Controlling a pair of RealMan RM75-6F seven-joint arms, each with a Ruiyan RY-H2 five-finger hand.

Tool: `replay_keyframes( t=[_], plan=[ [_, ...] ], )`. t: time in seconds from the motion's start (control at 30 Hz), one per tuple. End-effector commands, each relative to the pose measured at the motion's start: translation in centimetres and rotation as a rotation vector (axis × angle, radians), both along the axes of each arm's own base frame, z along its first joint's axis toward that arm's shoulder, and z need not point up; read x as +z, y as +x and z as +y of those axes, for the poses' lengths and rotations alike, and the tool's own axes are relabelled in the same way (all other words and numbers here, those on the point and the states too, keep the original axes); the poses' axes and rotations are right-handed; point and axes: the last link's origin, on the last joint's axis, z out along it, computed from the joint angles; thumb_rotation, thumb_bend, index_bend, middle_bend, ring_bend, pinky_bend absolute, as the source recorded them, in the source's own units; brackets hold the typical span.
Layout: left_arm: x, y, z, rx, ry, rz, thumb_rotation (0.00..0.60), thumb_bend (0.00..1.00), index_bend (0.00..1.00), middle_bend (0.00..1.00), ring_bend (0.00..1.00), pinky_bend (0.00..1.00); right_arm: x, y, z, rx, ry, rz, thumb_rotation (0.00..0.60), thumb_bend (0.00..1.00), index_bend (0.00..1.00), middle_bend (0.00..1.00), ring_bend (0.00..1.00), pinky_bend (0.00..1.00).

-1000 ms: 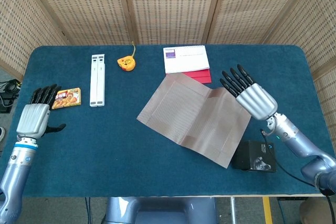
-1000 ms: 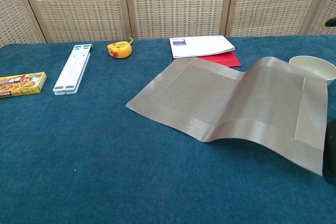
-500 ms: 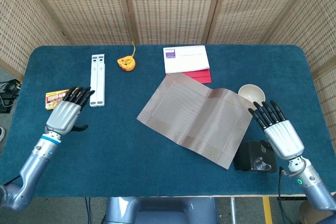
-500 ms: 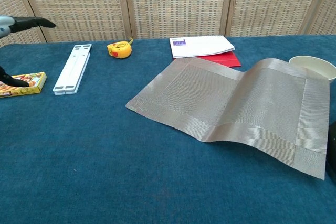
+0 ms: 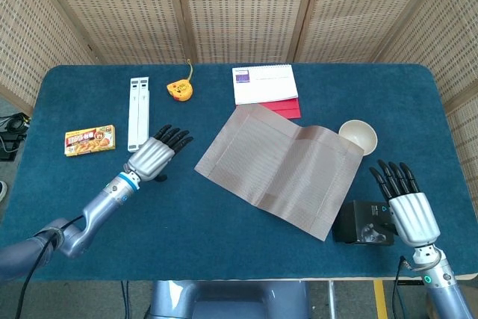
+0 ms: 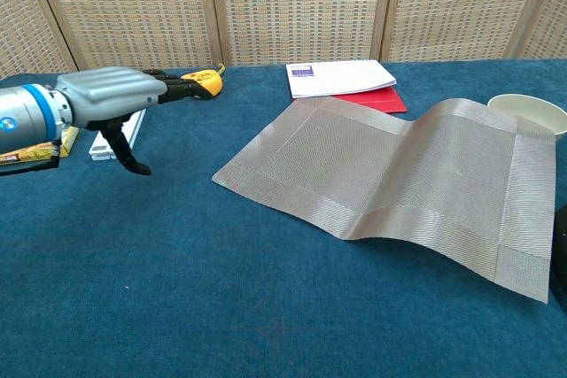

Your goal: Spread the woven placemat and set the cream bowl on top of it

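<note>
**Two empty hands, one placemat, one bowl on the blue table**

One woven placemat point(image 5: 282, 166) lay slightly right of the table's point(image 5: 224, 229) centre, set askew and not fully flat, with a raised fold across it. One cream bowl point(image 5: 358, 136) stood upright just beside the mat's far right corner, toward the table's right edge. The left hand point(image 5: 153, 156), fingers extended and released, hovered left of the mat, holding nothing. The right hand point(image 5: 407, 207), likewise spread and empty, was near the front right corner beside one black box point(image 5: 362, 223). Along the far edge lay one white notebook point(image 5: 264, 83) over one red sheet point(image 5: 285, 107), one yellow tape measure point(image 5: 180, 90) and one white folded stand point(image 5: 138, 113); one snack box point(image 5: 89, 140) lay near the left edge.
</note>
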Motion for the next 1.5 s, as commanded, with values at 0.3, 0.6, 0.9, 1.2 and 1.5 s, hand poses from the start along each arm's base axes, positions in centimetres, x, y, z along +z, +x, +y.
replay_keyframes(
  t=[0.3,0.6,0.9,1.2,1.5],
  plan=[
    [-5.2,3.5,2.2,-0.003,-0.078,0.009,0.6,0.0,0.12,0.0,0.0,0.0,0.6,-0.2,0.1,-0.003,-0.013,-0.015,0.6,0.0,0.0,0.0,0.0,0.0],
    [-6.9,5.2,3.2,-0.018,-0.07,0.025,0.6,0.0,0.15,0.0,0.0,0.0,0.6,-0.3,0.0,-0.012,-0.011,-0.022,0.6,0.0,0.0,0.0,0.0,0.0],
    [-7.6,5.9,3.7,-0.006,-0.089,0.053,0.6,0.0,0.15,0.0,0.0,0.0,0.9,-0.4,-0.1,-0.016,-0.018,-0.039,0.6,0.0,0.0,0.0,0.0,0.0],
    [-7.6,5.5,4.1,-0.005,-0.074,0.077,0.6,0.0,0.15,0.0,0.0,0.0,1.1,-0.4,-0.1,-0.015,-0.024,-0.044,0.6,0.0,0.0,0.0,0.0,0.0],
    [-7.1,5.0,4.4,0.008,-0.074,0.086,0.6,0.0,0.15,0.0,0.0,0.0,1.2,-0.4,-0.1,-0.013,-0.027,-0.045,0.6,0.0,0.0,0.0,0.0,0.0]
  ],
)
